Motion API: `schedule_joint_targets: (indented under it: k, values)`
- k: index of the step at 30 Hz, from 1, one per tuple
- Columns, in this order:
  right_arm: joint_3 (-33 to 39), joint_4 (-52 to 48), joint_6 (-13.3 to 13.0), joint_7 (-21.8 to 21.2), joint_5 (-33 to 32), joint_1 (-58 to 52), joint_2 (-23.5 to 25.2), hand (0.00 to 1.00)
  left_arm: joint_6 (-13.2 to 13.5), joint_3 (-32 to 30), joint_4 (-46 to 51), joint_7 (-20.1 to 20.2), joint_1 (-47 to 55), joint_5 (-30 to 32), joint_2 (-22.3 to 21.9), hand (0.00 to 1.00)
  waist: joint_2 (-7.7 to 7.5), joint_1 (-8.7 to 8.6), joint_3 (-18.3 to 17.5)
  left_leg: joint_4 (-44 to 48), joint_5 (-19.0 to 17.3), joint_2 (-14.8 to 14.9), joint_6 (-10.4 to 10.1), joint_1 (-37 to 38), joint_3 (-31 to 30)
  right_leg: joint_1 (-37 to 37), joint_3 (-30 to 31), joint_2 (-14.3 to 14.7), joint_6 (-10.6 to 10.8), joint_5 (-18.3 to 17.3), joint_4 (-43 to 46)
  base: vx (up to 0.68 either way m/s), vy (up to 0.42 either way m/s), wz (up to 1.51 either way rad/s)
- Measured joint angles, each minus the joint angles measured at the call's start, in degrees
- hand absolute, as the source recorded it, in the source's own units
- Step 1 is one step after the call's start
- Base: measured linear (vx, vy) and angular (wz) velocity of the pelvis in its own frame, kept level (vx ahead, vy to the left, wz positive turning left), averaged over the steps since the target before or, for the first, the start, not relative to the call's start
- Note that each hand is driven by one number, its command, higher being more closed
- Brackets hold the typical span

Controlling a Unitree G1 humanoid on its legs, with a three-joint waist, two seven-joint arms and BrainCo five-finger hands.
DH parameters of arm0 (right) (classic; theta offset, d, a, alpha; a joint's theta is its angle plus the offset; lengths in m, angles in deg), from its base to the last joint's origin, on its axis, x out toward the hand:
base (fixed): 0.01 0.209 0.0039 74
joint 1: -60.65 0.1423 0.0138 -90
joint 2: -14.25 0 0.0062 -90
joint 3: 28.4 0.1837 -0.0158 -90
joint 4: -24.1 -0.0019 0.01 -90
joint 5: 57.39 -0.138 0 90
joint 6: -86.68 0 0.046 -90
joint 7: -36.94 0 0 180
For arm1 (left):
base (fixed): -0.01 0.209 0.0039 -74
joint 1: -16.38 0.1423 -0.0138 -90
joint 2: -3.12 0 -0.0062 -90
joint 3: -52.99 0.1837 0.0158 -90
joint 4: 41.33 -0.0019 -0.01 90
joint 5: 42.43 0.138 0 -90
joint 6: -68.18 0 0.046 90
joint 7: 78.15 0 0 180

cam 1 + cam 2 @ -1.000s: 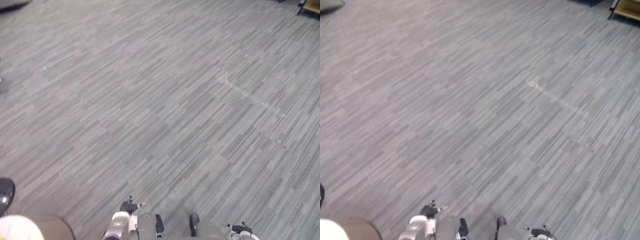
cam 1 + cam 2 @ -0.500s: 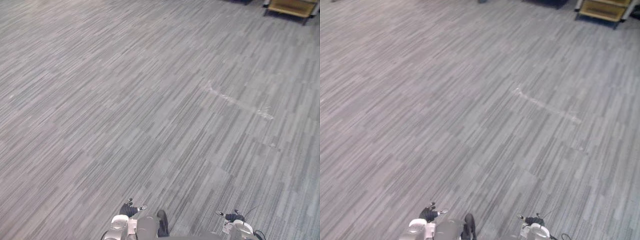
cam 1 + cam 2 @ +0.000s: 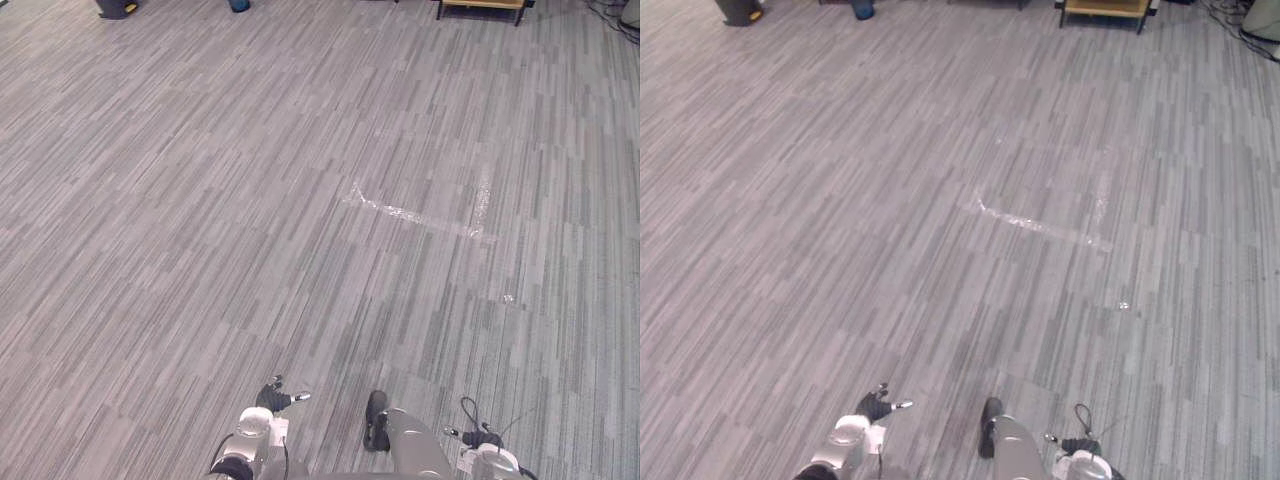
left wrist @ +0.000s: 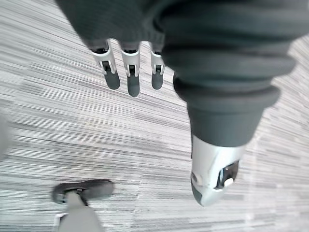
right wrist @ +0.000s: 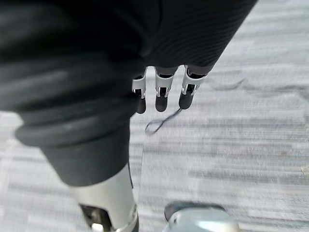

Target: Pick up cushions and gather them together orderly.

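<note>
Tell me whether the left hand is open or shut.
Open. The left hand shows straight fingers holding nothing, thumb held apart, only carpet floor beyond them.

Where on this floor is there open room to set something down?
Nearly all the carpet is bare, from the open left hand and right hand out past the tape mark. The far edge is crowded: a dark bin, a blue object, a wooden stand.

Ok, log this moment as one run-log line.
left hand: fingers open, empty | right hand: fingers open, empty | both hang over grey carpet floor | tape mark on floor ahead
</note>
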Motion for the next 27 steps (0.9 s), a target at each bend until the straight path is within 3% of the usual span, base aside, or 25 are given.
schedule_joint_targets:
  k: [2, 5, 6, 7, 9, 10, 11, 12, 13, 14, 15, 16, 18, 19, 20, 21, 23, 24, 25, 26, 27]
  values:
    - [1.6, -0.1, 0.0, 0.2, -1.0, 0.1, 0.0, 0.00, 0.0, 0.1, 0.0, 0.0, 0.0, 0.0, -0.1, 0.00, -0.47, 0.15, 0.3, -2.5, -1.8, -0.6, 1.9, -3.0, 1.4, 4.5, 1.5, -0.3, 0.3, -0.2, -2.9, 0.30, -0.005, -0.26]
    - [2.8, -0.2, -0.4, 0.9, -2.1, 0.8, 0.1, 0.00, 0.0, 1.0, 0.0, 0.0, 0.2, -0.1, 0.0, 0.00, -1.05, 0.44, 0.8, -17.5, -2.3, -4.9, 1.9, -6.3, 1.7, 9.8, 4.3, -1.6, 1.5, -0.7, -6.6, 0.31, 0.088, -0.35]
    - [3.6, -0.2, -0.5, 0.9, -2.1, 0.9, 0.1, 0.00, 0.1, 1.6, 0.0, 0.0, 1.1, 0.0, -0.1, 0.00, -0.46, 0.47, 0.5, -27.4, -0.3, -6.9, 1.2, -7.0, 0.6, 11.7, 5.8, -2.0, 2.0, -1.2, -8.6, 0.27, 0.124, -0.64]
    - [4.1, -0.2, -0.5, 0.9, -2.1, 0.9, -0.5, 0.00, 0.1, 2.2, 0.0, 0.0, 2.2, 0.0, -0.5, 0.00, 1.43, 0.74, 0.2, -38.2, 5.0, -7.8, 0.1, -7.6, -0.6, 14.2, 8.1, -1.3, 3.6, -0.9, -12.4, 0.22, 0.119, -0.79]
    - [3.7, -0.1, -0.4, 0.8, -2.1, 0.6, -0.2, 0.00, 0.1, 2.1, -0.1, 0.0, 3.4, 0.0, -0.5, 0.00, 2.22, 2.00, -0.3, -38.8, 9.5, -7.3, 0.3, -7.6, -0.3, 15.6, 10.9, -0.7, 5.5, -1.2, -14.1, 0.24, 0.154, -0.99]
    - [3.1, -0.2, -0.4, 0.7, -2.0, 0.6, 0.2, 0.00, 0.1, 2.0, -0.2, 0.0, 3.3, 0.0, -0.1, 0.00, 2.15, 2.43, -0.6, -38.2, 11.6, -7.5, 3.8, -7.1, -0.4, 16.3, 12.9, -0.8, 7.1, -2.2, -14.2, 0.44, 0.262, -1.00]
    - [3.2, 0.0, -0.2, 0.7, -2.0, -0.1, 0.6, 0.00, 0.1, 2.0, -0.2, 0.1, 3.3, 0.0, 0.4, 0.00, 1.07, 2.44, -1.6, -37.4, 10.1, -8.5, 6.3, -7.0, 0.8, 15.9, 14.4, -2.2, 9.9, -3.9, -12.2, 0.47, 0.260, -0.68]
    - [3.2, 0.0, -0.2, 0.7, -1.9, -0.5, 0.6, 0.00, 0.1, 2.1, -0.5, 0.1, 3.4, 0.0, 0.5, 0.00, 0.91, 2.36, -2.2, -37.3, 8.8, -9.1, 6.5, -6.6, 1.3, 15.3, 14.7, -3.0, 11.7, -4.7, -9.9, 0.49, 0.245, -0.45]
    - [3.5, 0.0, -0.2, 0.6, -1.9, -1.5, 0.6, 0.00, 0.0, 2.2, -0.7, 0.2, 3.1, 0.0, 0.6, 0.00, 0.11, 2.33, -2.0, -37.4, 7.1, -9.9, 7.0, -5.1, 2.4, 12.4, 16.1, -3.5, 15.1, -6.0, -2.2, 0.41, 0.193, -0.36]
    - [3.9, 0.0, -0.2, 0.5, -1.9, -2.1, 0.9, 0.00, 0.0, 2.2, -0.6, 0.2, 3.2, 0.0, 0.8, 0.00, -0.41, 1.98, -2.1, -37.7, 6.2, -10.4, 7.5, -2.7, 2.9, 8.1, 16.1, -4.3, 20.4, -5.7, 9.3, 0.42, 0.189, -0.30]
    - [4.1, 0.0, -0.2, 0.5, -1.9, -2.4, 1.1, 0.00, 0.0, 2.2, -0.6, 0.2, 3.2, 0.0, 1.0, 0.00, -0.59, 1.87, -2.1, -38.2, 5.8, -10.7, 7.5, -1.1, 3.0, 5.9, 15.5, -4.8, 22.1, -4.7, 15.0, 0.55, 0.182, -0.08]
    - [4.4, 0.0, 0.0, 0.4, -1.9, -2.7, 1.9, 0.00, 0.0, 2.8, -0.7, 0.1, 3.7, -0.1, 2.1, 0.00, -1.23, 0.56, -2.1, -40.3, 5.4, -11.3, 7.6, 3.5, 3.3, 2.7, 11.4, -7.2, 21.2, -5.3, 25.0, 0.48, 0.112, -0.01]
    - [4.3, 0.0, 0.0, -0.2, -1.9, -2.3, 2.2, 0.00, -0.1, 3.3, -0.8, 0.1, 4.0, -0.1, 3.0, 0.00, -1.13, -0.03, -2.0, -42.8, 5.4, -11.2, 7.6, 8.1, 3.7, 0.4, 4.9, -9.3, 15.5, -7.5, 26.6, 0.47, 0.047, -0.20]
    - [4.1, 0.0, 0.0, -0.4, -1.9, -1.6, 2.2, 0.00, -0.1, 3.1, -0.8, 0.0, 3.3, -0.2, 3.3, 0.00, -0.58, 0.11, -1.7, -43.6, 5.4, -10.1, 7.5, 10.3, 4.3, -1.6, 0.4, -9.1, 11.3, -8.5, 22.8, 0.44, -0.017, -0.40]
    - [3.7, -0.1, 0.0, -0.4, -1.9, -0.3, 2.2, 0.00, -0.1, 3.0, -0.8, -0.1, 2.5, -0.4, 3.9, 0.00, 0.16, 0.06, -1.4, -43.7, 5.4, -8.8, 7.5, 11.4, 4.4, -3.7, -2.8, -7.4, 9.0, -7.7, 16.1, 0.44, -0.051, -0.37]
    - [3.5, -0.2, -0.1, -0.4, -1.9, 0.3, 2.2, 0.00, 0.0, 3.0, -0.8, -0.1, 1.9, -0.7, 4.2, 0.00, 0.38, -0.02, -1.2, -43.7, 5.4, -8.4, 7.5, 11.8, 4.4, -4.8, -3.6, -6.3, 8.2, -6.3, 11.9, 0.55, -0.092, -0.15]
    - [3.0, -0.3, -0.3, -0.5, -1.9, 0.6, 2.3, 0.00, 0.0, 3.0, -0.8, -0.1, 0.9, -0.7, 4.5, 0.00, -0.17, -0.60, -0.2, -44.4, 5.0, -8.2, 6.5, 14.7, 4.1, -5.9, -3.1, -3.4, 7.8, 4.5, -6.4, 0.58, -0.141, 0.22]
    - [3.1, -0.3, -0.1, -0.5, -2.0, -0.6, 2.6, 0.00, 0.1, 2.5, -0.7, -0.1, 0.9, -0.6, 5.0, 0.00, -2.91, -1.27, 0.1, -44.5, 3.3, -10.5, 3.6, 17.8, 3.3, -4.2, -0.1, -3.8, 8.1, 14.6, -17.8, 0.60, -0.184, 0.46]
    - [3.3, -0.2, -0.1, -0.6, -2.0, -1.2, 2.1, 0.00, 0.1, 2.0, -1.1, 0.0, 0.9, -0.6, 4.4, 0.00, -2.76, -1.58, 0.5, -44.5, 1.9, -10.6, 1.6, 19.6, 2.4, -4.2, 1.0, -3.5, 0.1, 21.2, -16.5, 0.57, -0.168, 0.20]
    - [3.4, -0.2, 0.1, -0.5, -2.0, -1.0, 1.5, 0.00, 0.0, 1.9, -1.4, -0.1, 0.8, -0.6, 3.4, 0.00, -1.10, -1.10, 0.3, -44.5, 1.6, -9.2, 1.2, 20.0, 2.6, -4.4, 0.7, -2.1, 0.9, 20.6, -15.1, 0.38, -0.132, -0.15]
    - [4.4, -0.6, -0.1, -0.5, -2.1, -0.6, 0.6, 0.00, 0.1, 0.7, -2.2, 0.1, 0.8, -0.4, 1.9, 0.00, 0.30, -1.20, -0.1, -42.7, 3.2, -7.2, -1.0, 19.4, 2.6, -5.0, 0.3, -1.0, 0.4, 17.3, -12.6, 0.36, -0.124, -0.25]
